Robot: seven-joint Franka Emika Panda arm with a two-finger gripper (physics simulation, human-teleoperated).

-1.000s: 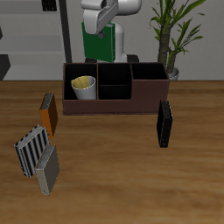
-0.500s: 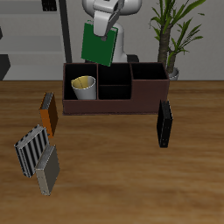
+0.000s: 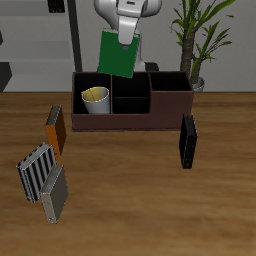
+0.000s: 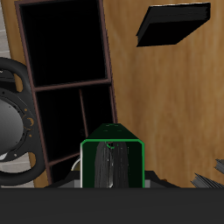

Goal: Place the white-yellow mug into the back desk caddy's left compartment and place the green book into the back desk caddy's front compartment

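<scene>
Your green book (image 3: 120,54) hangs in the air, tilted, above the back desk caddy (image 3: 130,98), with the gripper (image 3: 126,36) clamped on its upper edge; in the wrist view the green book (image 4: 111,163) shows edge-on just under the camera, over the caddy's split middle cells. The white-yellow mug (image 3: 95,100) already stands upright inside the left compartment (image 3: 93,88), its yellow inside showing. Beside it the split middle section shows dark, and the front compartment (image 3: 131,101) has nothing visible in it. Around the caddy you have other things on the table (image 3: 130,200): an orange book (image 3: 55,129) standing just off the mug's end of the caddy, a black book (image 3: 187,141) upright near the other end and nearer the table's front edge, and, just in front of the orange one, a striped book (image 3: 36,171) leaning against a grey book (image 3: 54,193) close to the front. A potted plant (image 3: 196,40) stands behind the caddy's far end.
</scene>
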